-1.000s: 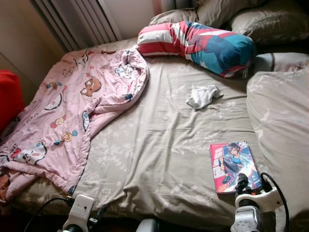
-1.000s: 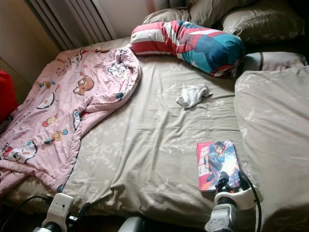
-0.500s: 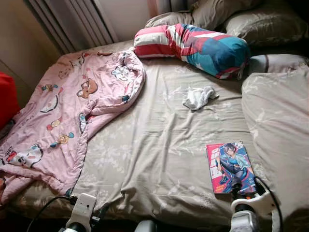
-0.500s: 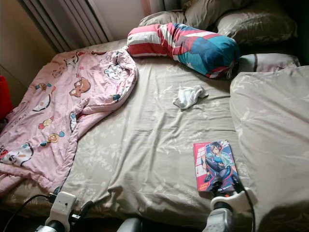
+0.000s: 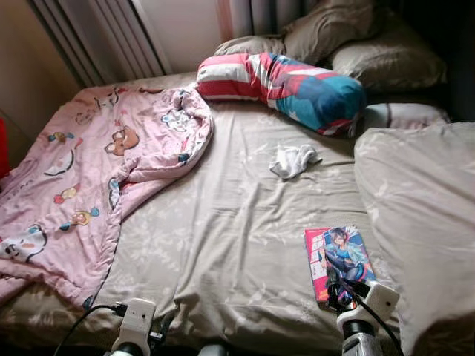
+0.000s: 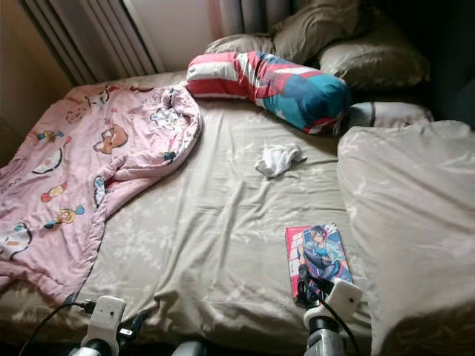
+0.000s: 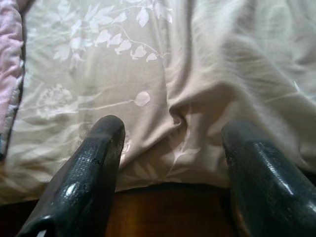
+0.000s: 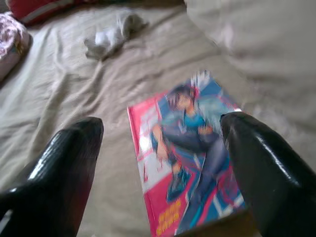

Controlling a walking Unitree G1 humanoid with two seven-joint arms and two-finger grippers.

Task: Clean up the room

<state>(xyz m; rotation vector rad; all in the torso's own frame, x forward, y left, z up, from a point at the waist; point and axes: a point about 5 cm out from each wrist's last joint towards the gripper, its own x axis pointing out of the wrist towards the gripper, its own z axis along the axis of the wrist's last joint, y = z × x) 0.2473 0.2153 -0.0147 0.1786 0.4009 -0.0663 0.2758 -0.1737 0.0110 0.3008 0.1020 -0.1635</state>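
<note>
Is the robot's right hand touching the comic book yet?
Apart. The right wrist view shows the right end effector open, its two black fingers spread to either side above the comic book, with bed sheet visible between.

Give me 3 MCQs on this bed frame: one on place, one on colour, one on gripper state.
1. Where does the comic book lie?
A. on the pink blanket
B. on the sheet near the bed's front edge, before the right gripper
C. against the striped pillow

2. What colour is the small crumpled cloth?
A. white
B. red
C. black

3. How does the right gripper stand?
A. shut on the book
B. shut, empty
C. open, fingers either side of the book cover

Key: 1 B, the book lies on the beige sheet by the right gripper. 2 A, it shows white. 3 C, the right wrist view shows a wide gap.
</note>
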